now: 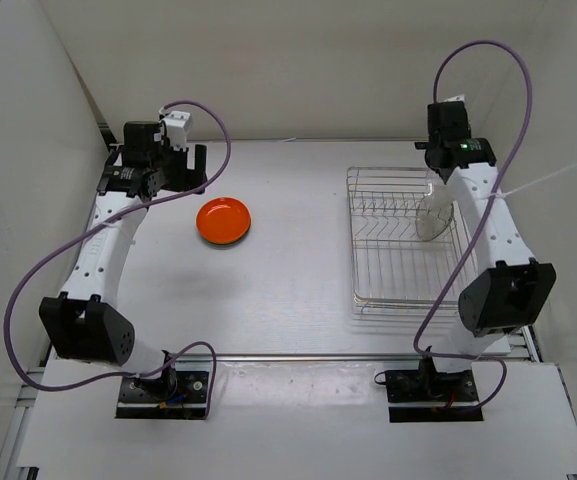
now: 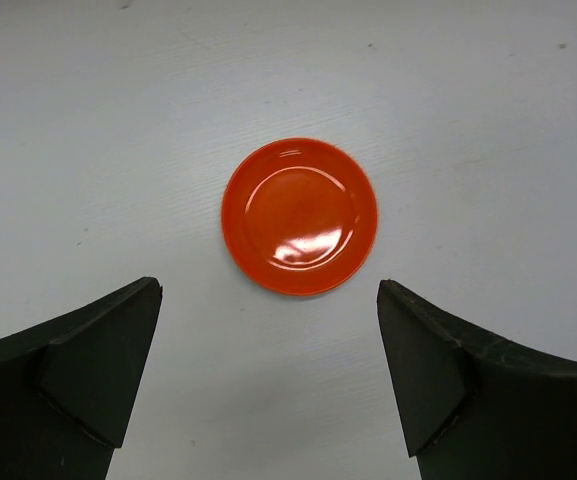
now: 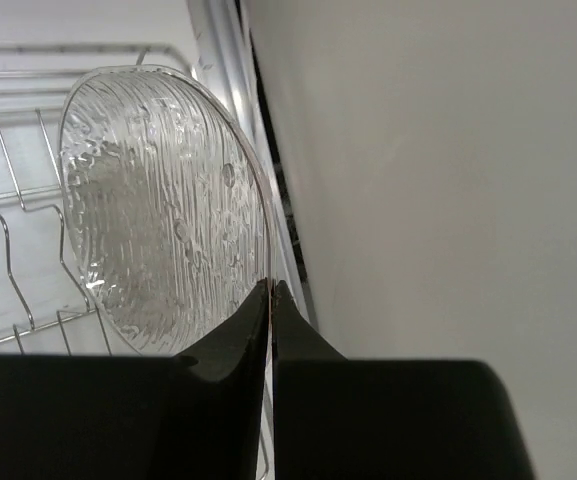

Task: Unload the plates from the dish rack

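Note:
An orange plate (image 1: 224, 220) lies flat on the table, left of centre; it also shows in the left wrist view (image 2: 299, 216). My left gripper (image 1: 190, 170) is open and empty, hanging above the table just behind the plate (image 2: 269, 290). The silver wire dish rack (image 1: 398, 270) stands on the right. A clear glassy plate (image 1: 434, 215) stands on edge at the rack's right side. My right gripper (image 1: 444, 190) is shut on that plate's rim (image 3: 270, 290); the plate's ribbed face (image 3: 158, 200) fills the left of that view. No black, lime green or second clear plate is in view.
White walls enclose the table; the right wall (image 3: 428, 180) runs close beside the rack's right rim (image 3: 218, 60). Purple cables loop over both arms. The rack's wire dividers (image 1: 388, 210) otherwise hold nothing that I can see.

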